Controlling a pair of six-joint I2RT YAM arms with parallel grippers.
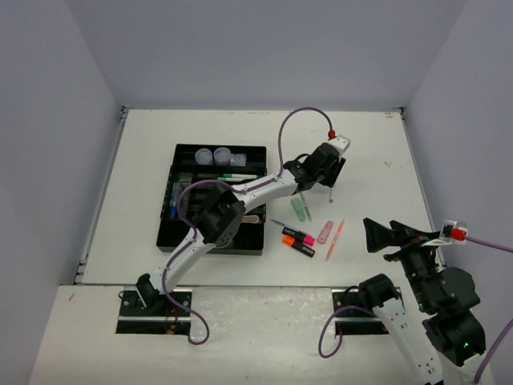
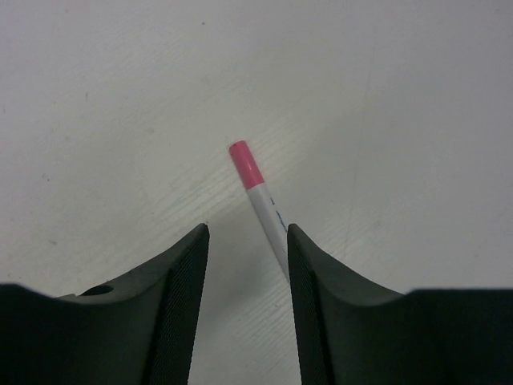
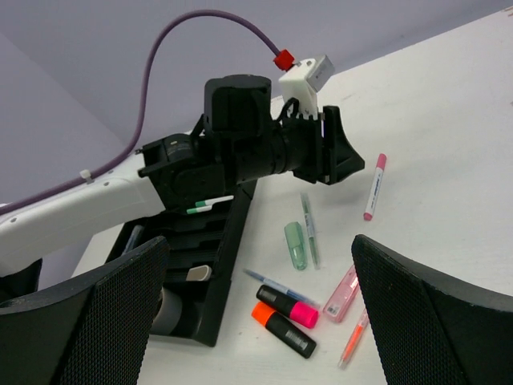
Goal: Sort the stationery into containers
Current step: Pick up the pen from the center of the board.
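While the black plastic organiser tray [image 1: 240, 247] by the tabletop's left edge already holds clear round lidded tubs [image 1: 212, 156] and a green-capped pen [image 1: 234, 178], much lies loose mid-table — a green highlighter [image 3: 296, 245], an orange highlighter [image 3: 282, 330], a pink highlighter [image 3: 287, 305]. The left gripper [image 2: 247, 233], jaws parted, hovers above a pink-capped white pen [image 2: 260, 200], not yet clamped. The right gripper [image 3: 260, 241] hangs wide and empty near the right edge.

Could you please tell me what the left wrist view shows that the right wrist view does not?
Only the left wrist view: the ribbed inner faces of the fingers of the open left gripper. Only the right wrist view: the organiser tray, the orange highlighter, the pink highlighter and the green highlighter. Both: the pink-capped pen lying on the white table.
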